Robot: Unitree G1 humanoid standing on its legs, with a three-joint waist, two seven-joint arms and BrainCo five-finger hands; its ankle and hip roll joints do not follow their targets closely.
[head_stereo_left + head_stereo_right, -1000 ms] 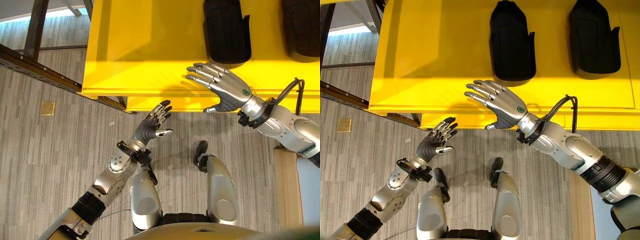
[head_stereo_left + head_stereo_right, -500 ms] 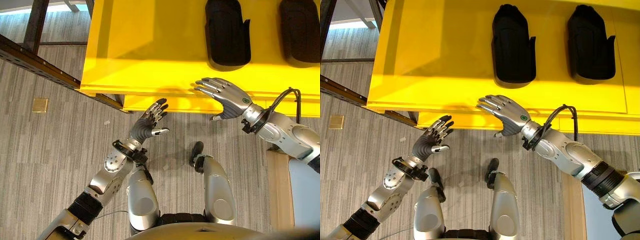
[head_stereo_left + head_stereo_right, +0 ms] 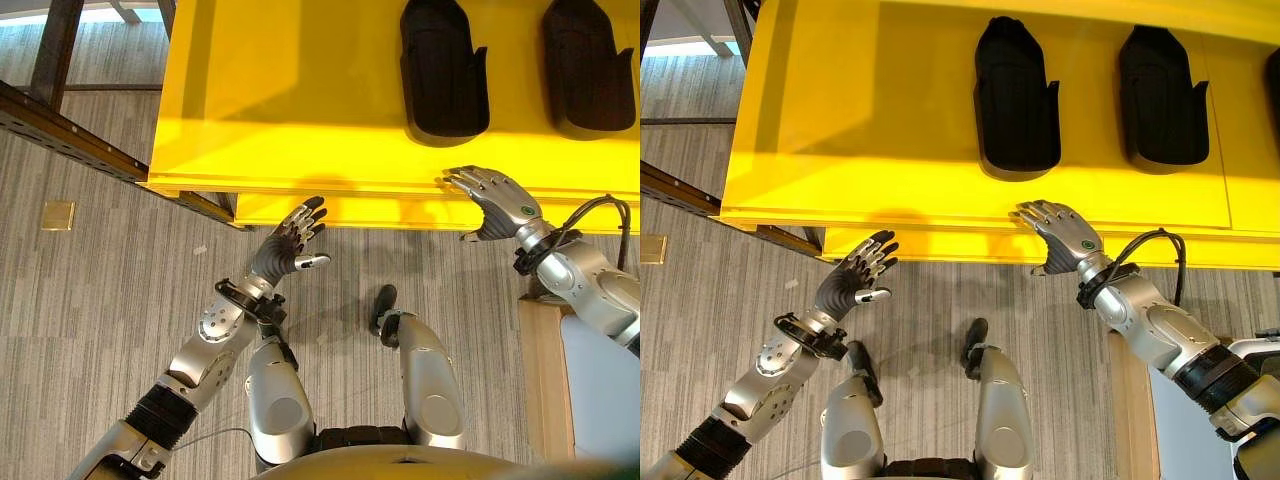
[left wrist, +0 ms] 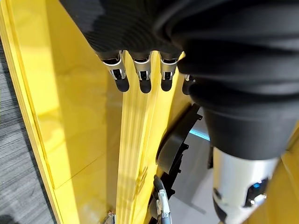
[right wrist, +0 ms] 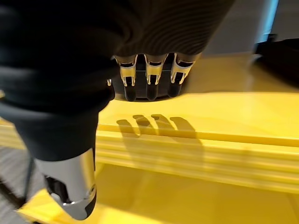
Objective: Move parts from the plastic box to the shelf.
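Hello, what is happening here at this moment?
A humanoid robot stands at a yellow shelf where two black parts lie side by side. Both hands are open and hold nothing. The right hand hovers over the shelf's front edge, nearer the first part. The left hand is raised just in front of the shelf, above the floor.

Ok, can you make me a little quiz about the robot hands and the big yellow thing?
1. True or false: the left robot hand is holding a black part.
2. Which robot hand hovers over the front edge of the yellow shelf? A) left B) right
3. Fill in: the black parts lie on the ____ surface.

Key: 1 false, both hands are empty with straight fingers. 2 B; the left one is lower, over the grey floor. 3 yellow.
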